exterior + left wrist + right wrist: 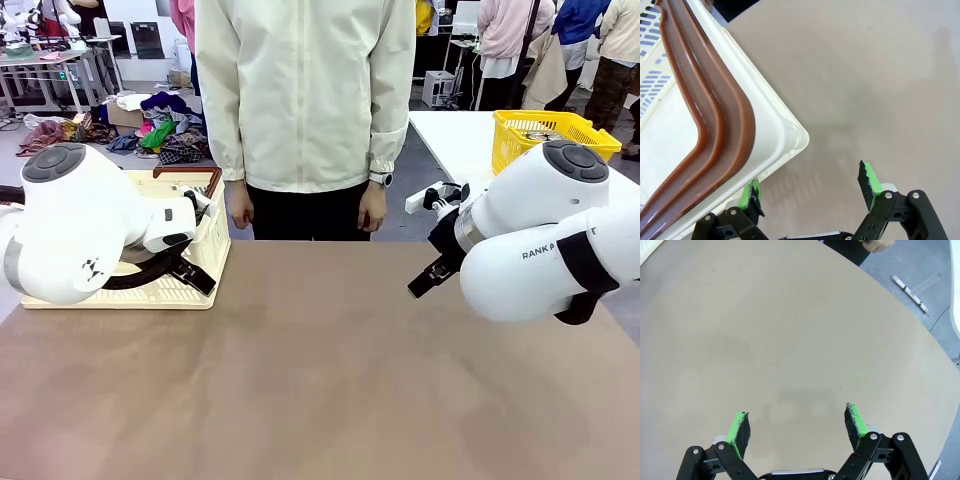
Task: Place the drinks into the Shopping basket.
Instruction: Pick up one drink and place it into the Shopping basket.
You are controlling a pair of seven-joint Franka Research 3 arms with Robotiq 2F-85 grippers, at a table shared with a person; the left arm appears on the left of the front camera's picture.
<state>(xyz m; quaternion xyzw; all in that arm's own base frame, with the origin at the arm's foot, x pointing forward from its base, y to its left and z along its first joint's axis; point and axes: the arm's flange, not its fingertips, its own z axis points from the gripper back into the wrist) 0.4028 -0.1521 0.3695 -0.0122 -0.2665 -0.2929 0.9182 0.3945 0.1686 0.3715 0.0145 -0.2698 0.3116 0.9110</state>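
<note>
Front view: the Shopping basket (213, 245) stands at the far left of the table (320, 380), behind the left arm (75, 225); the right arm (540, 250) reads "RANK A". Left wrist view: the left gripper (810, 180) has its jaws spread and empty, just beside the basket's corner. Right wrist view: the right gripper (796, 415) has its jaws spread and empty above the tabletop. Keep both jaws wide and grasp the drinks upright at mid-body.
</note>
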